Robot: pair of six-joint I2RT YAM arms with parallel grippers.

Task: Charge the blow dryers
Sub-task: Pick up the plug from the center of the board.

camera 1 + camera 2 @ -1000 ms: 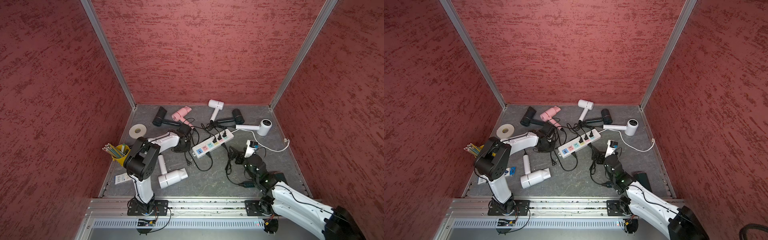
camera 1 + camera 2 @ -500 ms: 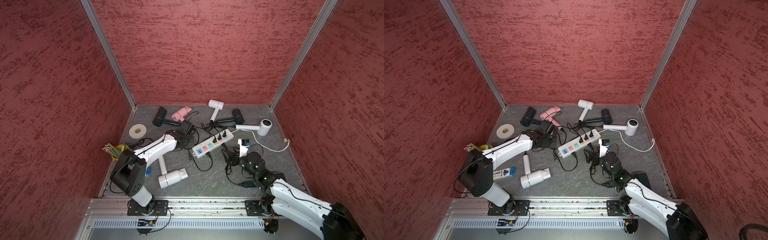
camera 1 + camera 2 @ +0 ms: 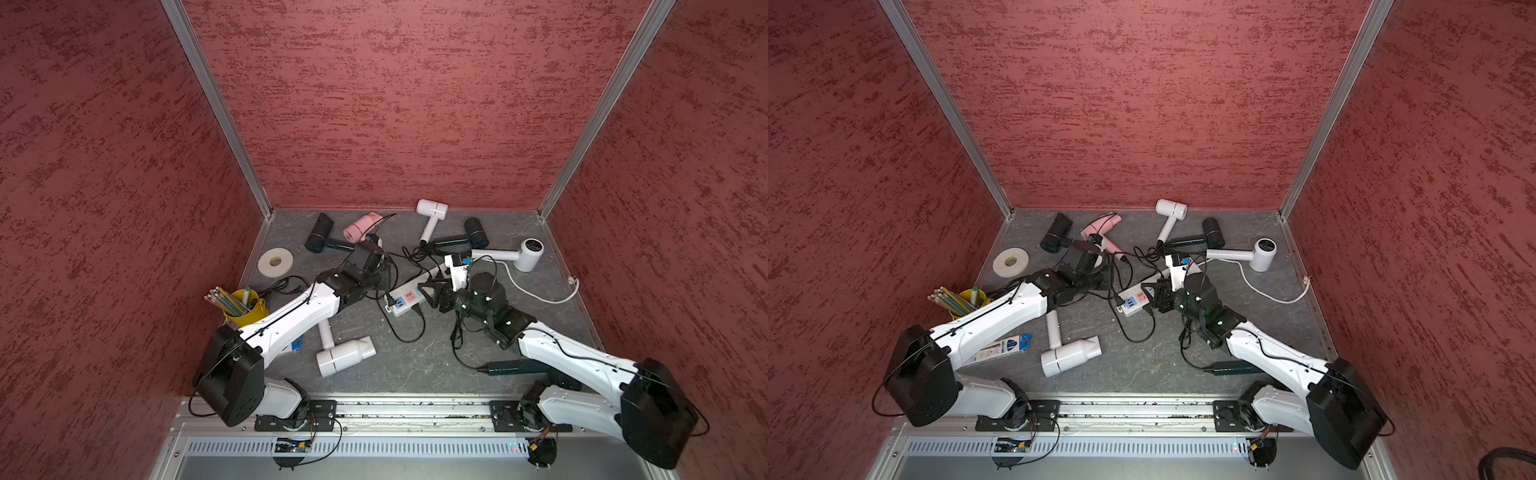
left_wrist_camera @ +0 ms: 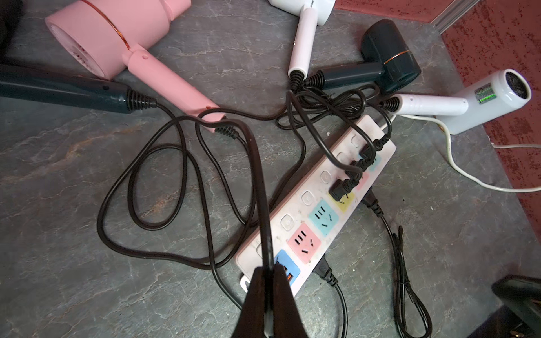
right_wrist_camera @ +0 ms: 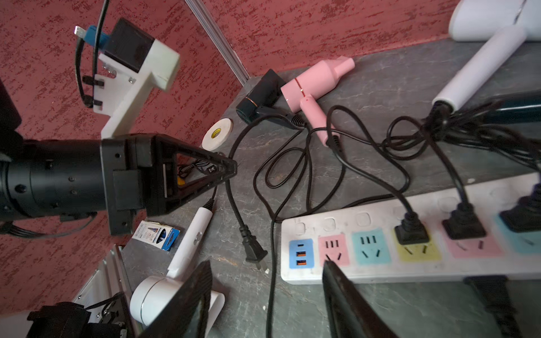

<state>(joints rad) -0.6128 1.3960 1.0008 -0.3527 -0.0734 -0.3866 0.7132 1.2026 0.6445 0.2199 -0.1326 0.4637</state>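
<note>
Blow dryers (image 3: 432, 208) lie around the power strip (image 3: 409, 297) in a top view, cords tangled. Left wrist: our left gripper (image 4: 268, 272) clamps a black cord (image 4: 257, 164); a pull could drag the strip. Right wrist: right gripper (image 5: 268, 264) half-open, empty; we may pinch cord, not the loose plug (image 5: 253, 248)

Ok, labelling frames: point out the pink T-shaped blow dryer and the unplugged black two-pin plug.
pink T-shaped blow dryer (image 4: 108, 32), left wrist view, on its barrel.
unplugged black two-pin plug (image 5: 253, 250), right wrist view, on its body.
</note>
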